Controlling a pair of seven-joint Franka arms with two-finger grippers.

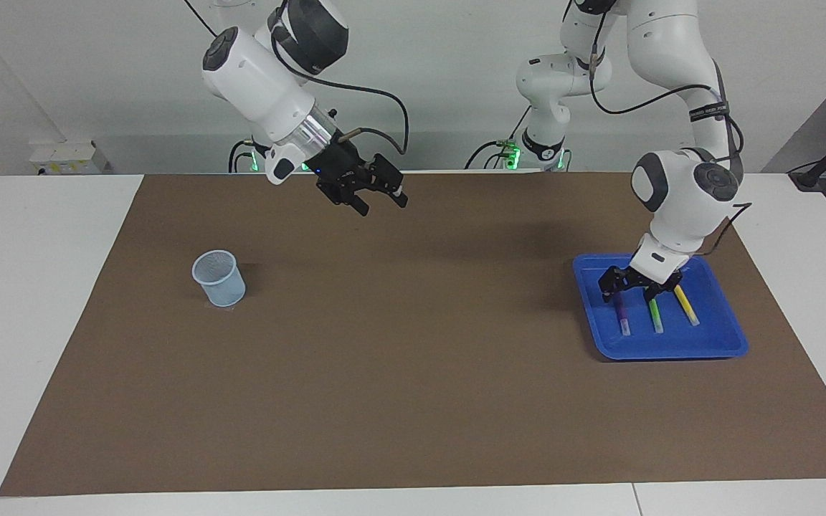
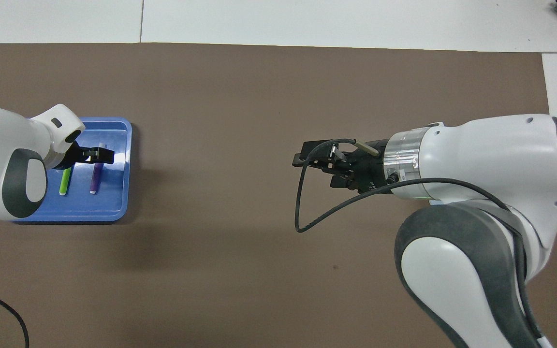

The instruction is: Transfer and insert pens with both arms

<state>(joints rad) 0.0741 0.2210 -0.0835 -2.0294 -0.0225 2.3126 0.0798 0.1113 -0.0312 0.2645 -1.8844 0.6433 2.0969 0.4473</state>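
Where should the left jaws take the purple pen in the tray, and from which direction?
Grip the purple pen on its coloured barrel, coming straight down from above. It lies flat in the blue tray, so only its long sides are free. The left gripper hangs open over it; one jaw would need to slip between it and the green pen beside it.

The brown mat (image 1: 413,373) lies bare between the blue tray (image 1: 714,345) and the mesh cup (image 1: 219,278) (well apart). The left gripper (image 1: 629,290), jaws spread, crowds the tray, just over the purple pen (image 1: 622,315).
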